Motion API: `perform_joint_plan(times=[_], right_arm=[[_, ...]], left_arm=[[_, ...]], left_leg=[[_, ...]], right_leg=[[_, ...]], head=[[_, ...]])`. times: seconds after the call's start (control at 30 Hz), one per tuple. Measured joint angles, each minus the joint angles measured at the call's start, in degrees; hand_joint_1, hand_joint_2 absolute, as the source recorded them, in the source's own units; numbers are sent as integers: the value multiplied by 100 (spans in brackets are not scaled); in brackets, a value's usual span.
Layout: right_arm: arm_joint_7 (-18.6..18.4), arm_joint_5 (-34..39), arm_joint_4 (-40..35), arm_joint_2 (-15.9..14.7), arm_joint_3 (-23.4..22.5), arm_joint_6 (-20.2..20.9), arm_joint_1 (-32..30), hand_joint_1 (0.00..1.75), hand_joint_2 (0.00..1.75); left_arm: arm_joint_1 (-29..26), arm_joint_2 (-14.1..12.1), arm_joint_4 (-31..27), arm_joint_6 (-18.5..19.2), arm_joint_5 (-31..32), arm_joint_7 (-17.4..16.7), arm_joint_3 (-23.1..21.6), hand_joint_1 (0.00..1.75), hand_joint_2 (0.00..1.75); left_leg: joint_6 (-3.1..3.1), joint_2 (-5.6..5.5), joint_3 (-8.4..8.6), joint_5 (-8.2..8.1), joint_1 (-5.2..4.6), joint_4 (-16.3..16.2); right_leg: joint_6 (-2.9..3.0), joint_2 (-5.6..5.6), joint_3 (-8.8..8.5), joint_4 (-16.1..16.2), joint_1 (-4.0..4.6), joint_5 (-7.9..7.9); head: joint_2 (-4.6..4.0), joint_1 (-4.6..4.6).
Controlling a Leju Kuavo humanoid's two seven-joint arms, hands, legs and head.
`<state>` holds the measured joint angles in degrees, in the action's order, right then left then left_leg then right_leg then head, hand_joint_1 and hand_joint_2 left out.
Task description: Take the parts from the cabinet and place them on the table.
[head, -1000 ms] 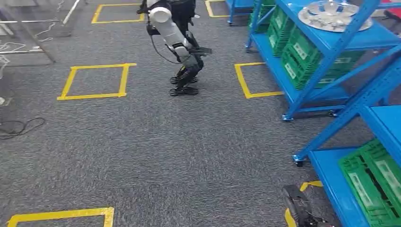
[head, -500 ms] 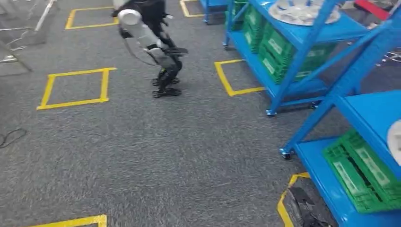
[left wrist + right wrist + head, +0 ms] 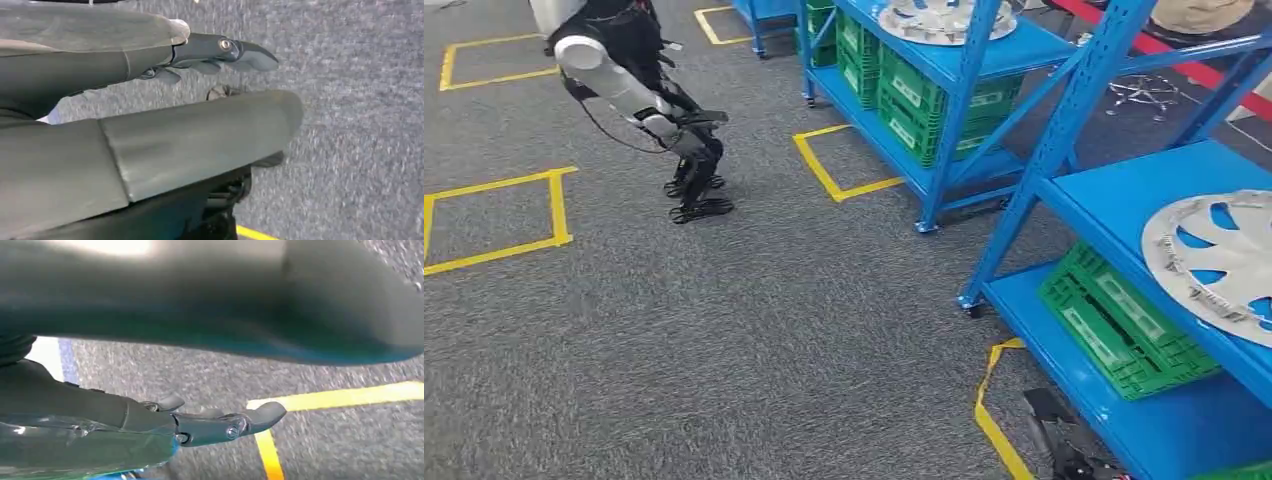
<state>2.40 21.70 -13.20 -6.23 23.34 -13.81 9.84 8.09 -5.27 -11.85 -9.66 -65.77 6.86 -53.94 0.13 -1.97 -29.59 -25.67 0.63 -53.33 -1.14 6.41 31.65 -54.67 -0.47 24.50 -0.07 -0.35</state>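
View swung right, hubcap (image 3: 1219, 262) on blue rack (image 3: 1124, 195) now near | second robot (image 3: 629, 90) ahead | both hands (image 3: 220, 52) (image 3: 225, 425) empty, fingers straight

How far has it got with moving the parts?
A silver wheel cover lies on the near blue shelf, a second cover on the far rack. The left hand and right hand hold nothing, over carpet. That fits heading for a part, or returning after delivering one.

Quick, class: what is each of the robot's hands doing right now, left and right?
Left hand: open, fingers stretched out over the carpet, holding nothing.
Right hand: open, fingers stretched out over the carpet, holding nothing.
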Motion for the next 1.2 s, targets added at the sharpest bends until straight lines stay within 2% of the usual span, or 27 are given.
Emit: perform_joint_plan(times=[0.03, 0.07, 0.13, 0.2, 0.23, 0.3, 0.33, 0.37, 0.4, 0.47, 0.5, 0.53, 0.57, 0.6, 0.67, 0.7, 0.73, 0.77, 0.83, 0.87, 0.9, 0.97, 1.0, 1.03, 1.1, 1.17, 1.2], right_arm=[[0, 0, 0, 0, 2, 0, -12, 0, 0], [-2, 0, 0, 0, 7, 0, -1, 0, 0], [0, -2, 0, -5, 11, 0, 33, 0, 0], [0, -11, 0, -2, 31, 9, 14, 0, 0], [0, -13, 0, -2, 35, 9, 1, 0, 0], [0, -17, 0, -5, 37, 9, 6, 0, 0], [0, -17, 0, -7, 37, 9, 16, 0, 0], [0, -17, 0, -4, 42, 11, 28, 0, 0], [0, -17, -2, -5, 44, 11, 51, 0, 0], [-2, -15, 0, -5, 46, 11, 29, 0, 0], [-2, -9, 2, -5, 48, 11, 6, 0, 0], [-2, 4, 2, -5, 50, 11, 4, 0, 0], [0, 7, 2, -5, 52, 9, 16, 0, 0], [0, 11, 2, -5, 55, 9, 35, 0, 0], [0, 28, 2, -5, 63, 9, 49, 0, 0], [-2, 35, 2, -5, 72, 9, 39, 0, 0], [-2, 35, 2, -5, 77, 9, 26, 0, 0], [-2, 35, 2, -5, 81, 9, 19, 0, 0], [-2, 35, 2, -5, 83, 9, 22, 0, 0], [-2, 37, 2, -2, 85, 9, 24, 0, 0], [-4, 46, 2, -2, 85, 9, 36, 0, 0], [-15, 68, 2, -2, 85, 7, 14, 0, 0], [-17, 70, 2, -2, 85, 2, -2, 0, 0], [-17, 70, 4, -11, 87, 0, -14, 0, 0], [-17, 79, 4, -11, 88, 0, -13, 0, 0], [-17, 79, 4, -11, 90, -2, -1, 0, 0], [-17, 79, 2, -11, 90, -2, -15, 0, 0]], left_arm=[[2, 7, 2, -2, 0, 0, 0, 0, 0], [-8, 4, 2, -2, -2, 0, 0, 0, 0], [-33, -4, 2, -2, -17, 0, 0, 0, 0], [-48, -2, 2, -2, -28, 0, -2, 0, 0], [-56, 4, 2, -2, -31, 0, -2, 0, 0], [-59, 13, 2, 0, -35, 0, -2, 0, 0], [-59, 22, 2, -2, -42, 2, -2, 0, 0], [-63, 15, 2, -4, -44, 2, -2, 0, 0], [-63, 17, 2, -11, -46, 7, -2, 0, 0], [-54, 17, 2, -13, -46, 9, -2, 0, 0], [-44, 20, 2, -13, -46, 9, -2, 0, 0], [-38, 28, 2, -13, -46, 9, -2, 0, 0], [-35, 28, 2, -15, -44, 9, -2, 0, 0], [-37, 30, 2, -15, -39, 9, -2, 0, 0], [-48, 31, 2, -17, -39, 9, -2, 0, 0], [-53, 33, 2, -17, -37, 9, -2, 0, 0], [-63, 35, 2, -20, -37, 9, -2, 0, 0], [-70, 35, 2, -22, -37, 9, -2, 0, 0], [-65, 28, 2, -22, -37, 9, -2, 0, 0], [-65, 22, 2, -24, -37, 9, -2, 0, 0], [-62, 15, 2, -22, -24, 9, -2, 0, 0], [-31, 26, 2, -20, -9, 9, -4, 0, 0], [-27, 28, 2, -20, -2, 9, -4, 0, 0], [-19, 43, 0, -18, -2, 9, -4, 0, 0], [-12, 37, 2, -17, 2, 9, -4, 0, 0], [-30, 28, 2, -17, 0, 9, -4, 0, 0], [-32, 28, 2, -17, 0, 9, -6, 0, 0]], left_leg=[[21, 96, 38, 35, 33, 72], [47, 130, 55, 36, 27, 88], [66, 269, 59, 27, 23, 87], [64, 376, 58, 20, 26, 81], [51, 432, 66, 11, 30, 79], [6, 530, 105, -21, 51, 70], [-29, 583, 140, -46, 60, 60], [-76, 623, 152, -76, 13, 50], [-109, 659, 144, -95, 2, 4], [-147, 761, 145, -79, -18, 28], [-171, 812, 154, -75, -11, 27], [-225, 728, 146, -155, 19, -13], [-241, 475, 73, -303, 31, -201], [-238, 324, -111, -535, 33, -597], [-236, 241, -634, -968, 30, -1635], [-229, 235, -822, -1043, 28, -1969], [-213, 233, -861, -950, 28, -1984], [-189, 228, -748, -722, 25, -1705], [-118, 110, -263, -157, 25, -654], [-73, -134, -66, -21, 27, -219], [-66, -164, -21, -59, 31, -50], [-67, -82, -27, -60, -11, -69], [-38, -39, -20, -49, -24, -61], [15, 35, 1, -8, 38, 12], [77, 150, 27, -8, 27, 33], [87, 286, 33, -15, 1, 31], [90, 346, 33, -19, -1, 29]], right_leg=[[-7, -177, 39, -91, -24, 57], [-34, -418, 138, -333, -5, 247], [-85, -550, 559, -1271, -26, 734], [-133, -575, 823, -1901, -56, 924], [-153, -591, 762, -1811, -81, 809], [-176, -672, 290, -940, -110, 334], [-180, -794, -15, -377, -118, 93], [-186, -1010, -159, -89, -79, 140], [-96, -979, -179, -11, -43, 153], [-29, -884, -154, -57, -45, 156], [8, -827, -143, -51, -43, 137], [52, -773, -159, -13, -80, 109], [84, -736, -142, -12, -72, 92], [125, -693, -120, -13, -68, 80], [158, -584, -87, -14, -45, 66], [163, -524, -80, -16, -31, 63], [167, -459, -83, -16, -24, 60], [166, -386, -91, -17, -20, 59], [159, -260, -116, -19, -17, 56], [153, -216, -110, -18, -31, 52], [115, -160, -80, -51, 15, 63], [36, -77, -54, -22, -27, 39], [-8, -30, -53, -5, -37, 19], [-48, -8, 10, -26, -33, 36], [-67, -426, 194, -503, -22, 349], [-113, -554, 632, -1506, -29, 823], [-133, -573, 793, -1881, -37, 945]], head=[[0, 13], [0, 77], [0, 155], [0, 180], [0, 206], [0, 254], [0, 286], [0, 324], [0, 350], [0, 243], [0, 238], [0, 245], [0, 205], [0, 153], [0, 74], [0, 51], [0, 37], [0, 29], [0, 7], [0, -11], [0, -26], [0, 9], [0, 9], [0, 9], [0, 103], [0, 160], [0, 164]])
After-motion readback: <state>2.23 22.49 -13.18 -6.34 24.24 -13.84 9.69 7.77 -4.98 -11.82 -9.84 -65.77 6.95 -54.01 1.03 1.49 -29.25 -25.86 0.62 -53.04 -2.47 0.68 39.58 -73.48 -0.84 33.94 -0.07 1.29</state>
